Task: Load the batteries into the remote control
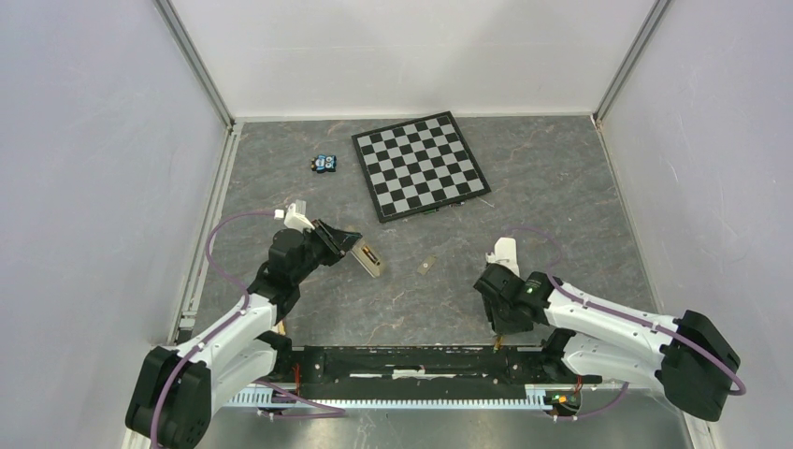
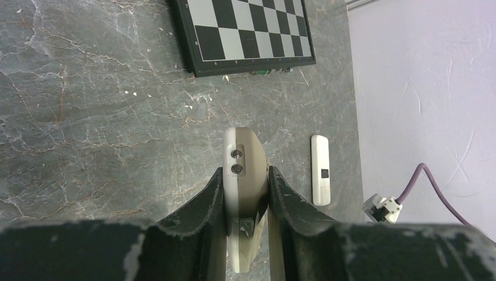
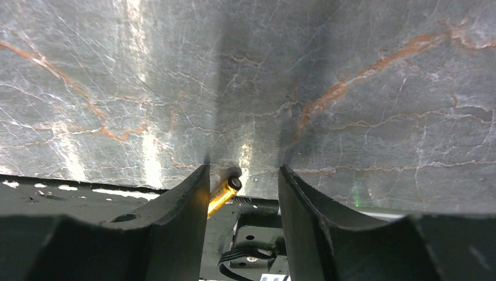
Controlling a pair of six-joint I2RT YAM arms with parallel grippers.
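While the top view has us: my right arm reaches low over the table (image 1: 561, 206), my left is held higher.
Left gripper (image 1: 351, 245): clamped on the remote (image 1: 371, 260), which juts out toward mid-table, tan side showing.
Right gripper (image 1: 498, 329): pointing down at the table's near edge, right by the base rail (image 1: 402, 360).
Slab (image 1: 427, 267): small pale piece lying flat between my two grippers, apart from both.
Chessboard (image 1: 421, 164): far side, with a small blue thing (image 1: 324, 164) to its left.
Left wrist view: my fingers (image 2: 213, 199) press both sides of the remote (image 2: 245, 152), a firm hold, remote on edge; a white piece with a dark square shows off to one side.
Right wrist view: jaws apart, gripping nothing; one battery (image 3: 224, 193), gold with a dark end, lies slanted between my fingers, close against one of them, right at the table's edge.
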